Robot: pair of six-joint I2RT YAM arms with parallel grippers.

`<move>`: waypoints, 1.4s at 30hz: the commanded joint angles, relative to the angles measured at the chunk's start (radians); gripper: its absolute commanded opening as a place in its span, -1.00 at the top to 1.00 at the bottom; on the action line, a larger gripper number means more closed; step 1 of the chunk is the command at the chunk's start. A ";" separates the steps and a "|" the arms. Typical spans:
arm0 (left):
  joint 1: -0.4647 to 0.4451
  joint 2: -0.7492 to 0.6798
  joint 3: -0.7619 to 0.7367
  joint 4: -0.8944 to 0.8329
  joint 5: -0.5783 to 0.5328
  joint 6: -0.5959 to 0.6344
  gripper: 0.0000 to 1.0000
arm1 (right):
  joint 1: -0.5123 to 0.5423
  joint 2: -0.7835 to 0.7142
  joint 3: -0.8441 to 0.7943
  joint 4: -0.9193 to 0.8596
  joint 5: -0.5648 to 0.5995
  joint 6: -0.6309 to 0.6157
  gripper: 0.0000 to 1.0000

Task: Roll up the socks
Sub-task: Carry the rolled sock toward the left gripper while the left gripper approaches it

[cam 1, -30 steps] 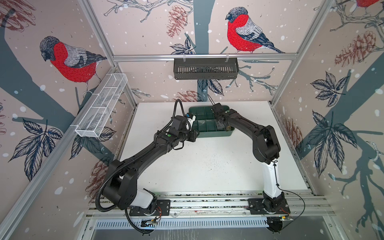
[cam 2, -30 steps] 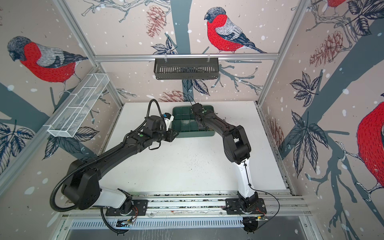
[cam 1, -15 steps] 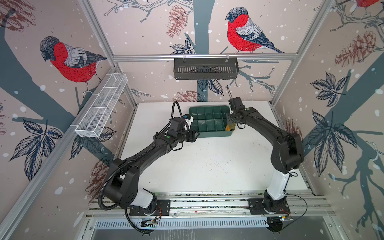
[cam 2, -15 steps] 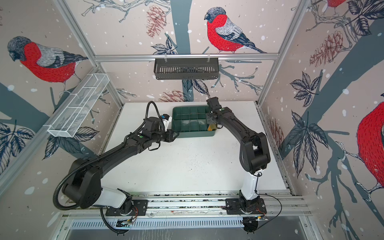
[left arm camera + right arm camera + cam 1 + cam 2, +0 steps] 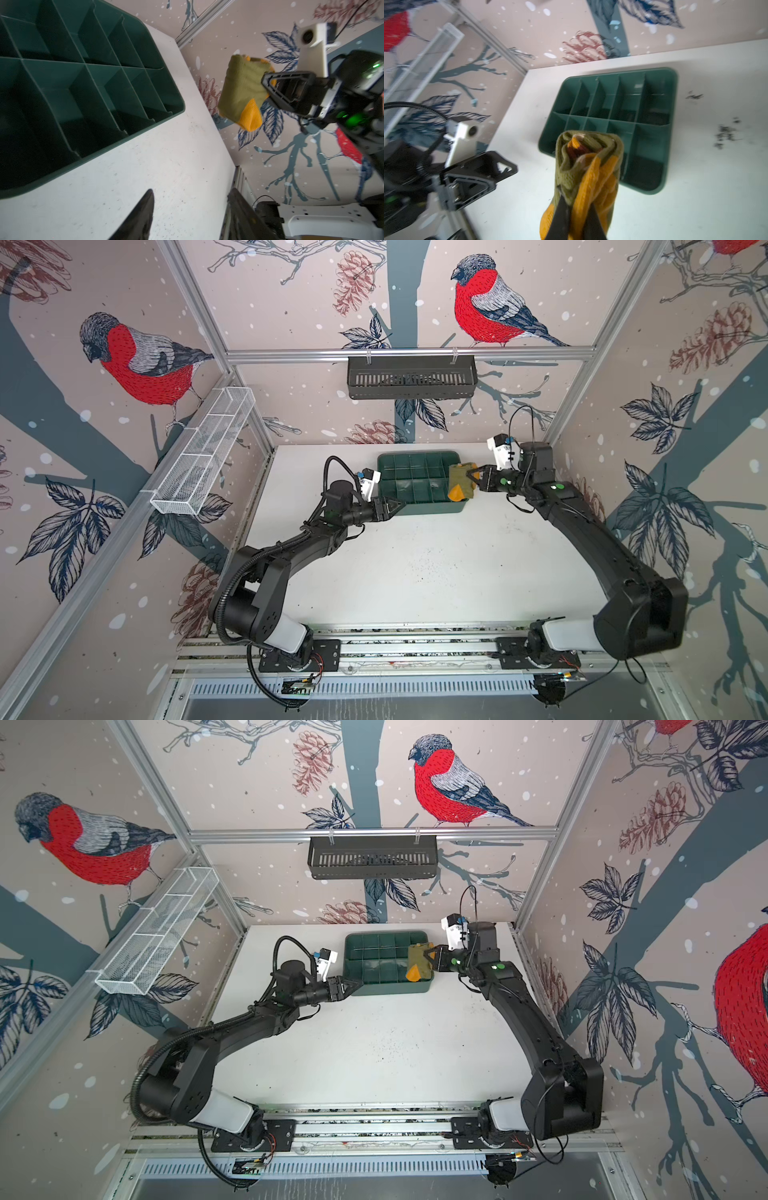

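The socks (image 5: pixel 460 483) (image 5: pixel 417 965) are a rolled olive-green bundle with orange patches, hanging in the air over the right end of the dark green compartmented tray (image 5: pixel 415 507) (image 5: pixel 386 990). My right gripper (image 5: pixel 469 477) (image 5: pixel 428 960) is shut on the socks (image 5: pixel 587 162), its fingers pinching the orange end (image 5: pixel 576 201). The left wrist view shows the socks (image 5: pixel 241 93) lifted off the table beside the tray (image 5: pixel 145 128). My left gripper (image 5: pixel 399 504) (image 5: pixel 357 984) (image 5: pixel 191 191) is open and empty, well above the table at the tray's front left corner.
A white wire basket (image 5: pixel 203 456) hangs on the left wall and a black slotted basket (image 5: pixel 411 377) on the back rail. Dark specks (image 5: pixel 724 133) dot the white table right of the tray (image 5: pixel 672 104). Metal rails (image 5: pixel 415 649) run along the front edge.
My right gripper has lifted the rolled socks higher over the tray's right end, the elbow swinging outward. My left gripper has opened and stays by the tray's front left corner.
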 commanded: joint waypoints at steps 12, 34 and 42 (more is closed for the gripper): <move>0.009 0.251 -0.066 1.086 0.086 -0.655 -0.19 | 0.077 -0.071 -0.147 0.327 -0.327 0.210 1.00; -0.008 0.164 -0.087 1.026 0.112 -0.581 -0.22 | 0.212 0.093 -0.114 0.559 -0.324 0.381 1.00; -0.009 0.071 -0.089 0.824 0.125 -0.442 -0.22 | 0.247 0.130 -0.094 0.608 -0.320 0.419 1.00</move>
